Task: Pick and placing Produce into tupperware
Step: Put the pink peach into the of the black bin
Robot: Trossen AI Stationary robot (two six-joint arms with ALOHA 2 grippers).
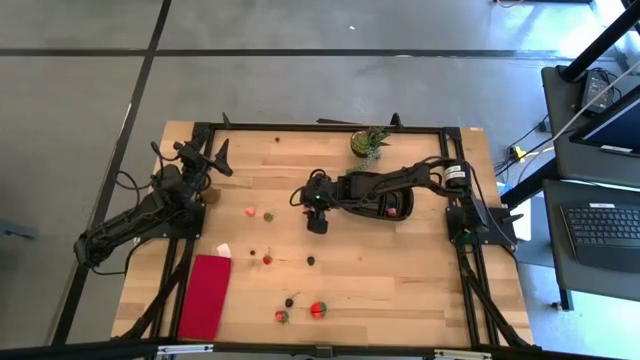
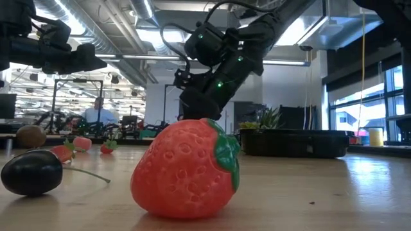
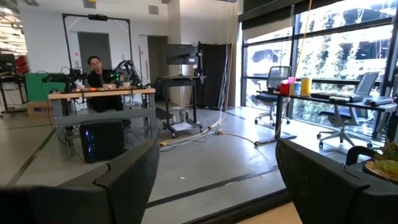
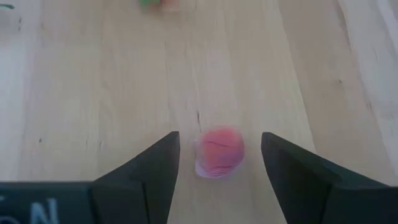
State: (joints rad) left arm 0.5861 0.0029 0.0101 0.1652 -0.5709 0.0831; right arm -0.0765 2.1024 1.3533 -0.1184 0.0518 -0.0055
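The right gripper (image 4: pixel 217 171) hangs above the middle of the worktop (image 1: pixel 400 270), jaws parted with nothing between them. A pink piece of produce (image 4: pixel 219 151) lies on the wood directly below, in line with the gap between its fingers (image 4: pixel 152 168). The black tupperware (image 1: pixel 385 207) sits just behind this gripper, under the right arm, beside a potted plant (image 1: pixel 370 142). More produce lies scattered ahead, including a big strawberry (image 2: pixel 186 168). The left gripper (image 3: pixel 217 186) waits at the worktop's left edge, jaws wide and empty, pointing out into the room.
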